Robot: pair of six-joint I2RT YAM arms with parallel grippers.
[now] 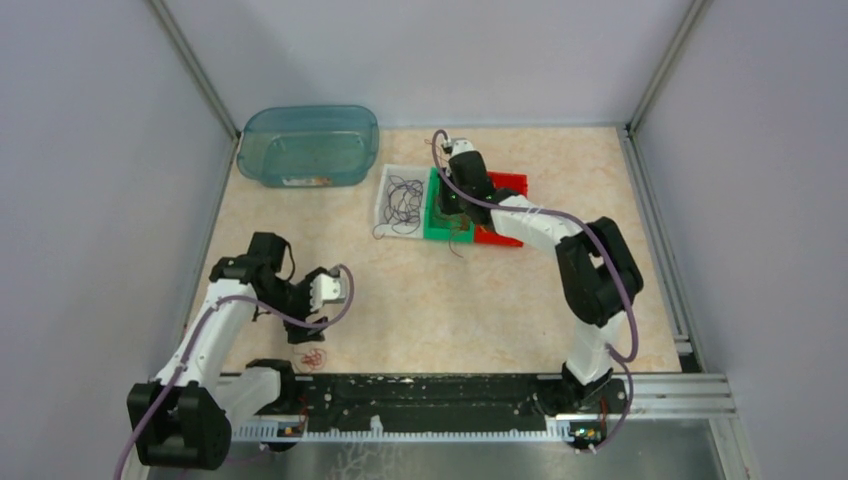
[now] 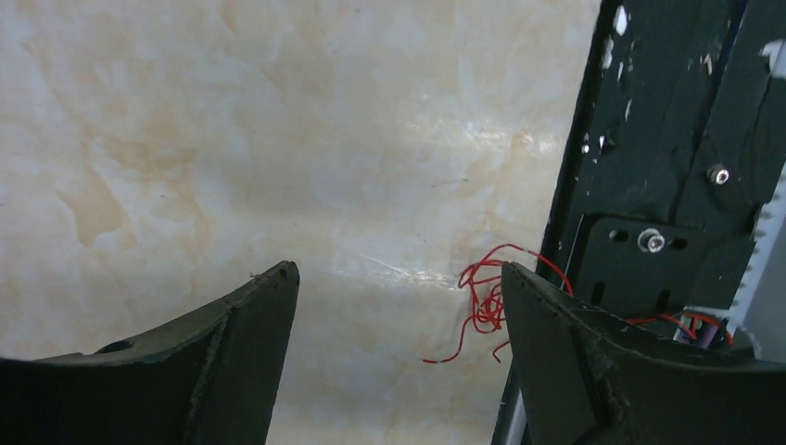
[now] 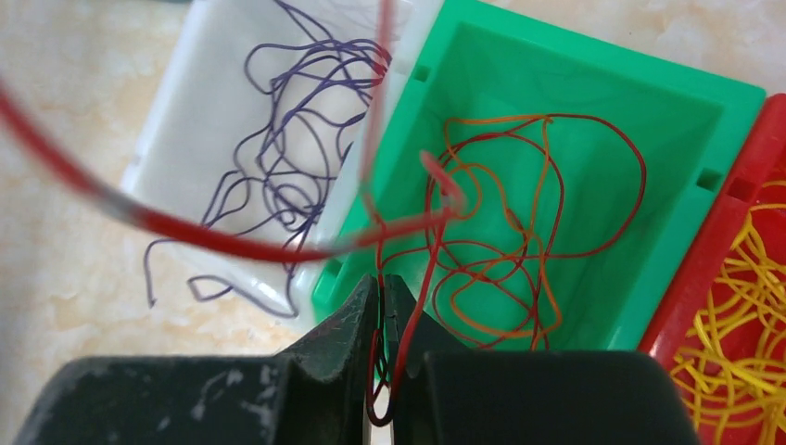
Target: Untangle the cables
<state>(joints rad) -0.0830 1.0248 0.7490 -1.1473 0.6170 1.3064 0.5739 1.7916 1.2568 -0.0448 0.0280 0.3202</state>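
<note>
Across your marbled desk (image 1: 440, 300), the biggest item is the teal tub (image 1: 310, 145), set at the far left corner. A black rail (image 1: 430, 395) runs along the near edge. Right of the tub you have three trays side by side: the white tray (image 1: 384, 186), the green tray (image 1: 433, 231) and the red tray (image 1: 510, 183).

Your right claw (image 3: 382, 289) hangs over the green tray with its jaws pressed together. It is pinching a red cable (image 3: 213, 243) that loops up, blurred, close to the lens. Your left claw (image 2: 399, 278) is spread wide over bare desk near the rail and grips nothing.

Purple cables (image 3: 297, 158) curl in the white tray, dark red and orange cables (image 3: 519, 241) in the green, and yellow cables (image 3: 741, 315) in the red. A small red tangle (image 2: 482, 306) lies on the desk just beside the left claw's rail-side finger.
</note>
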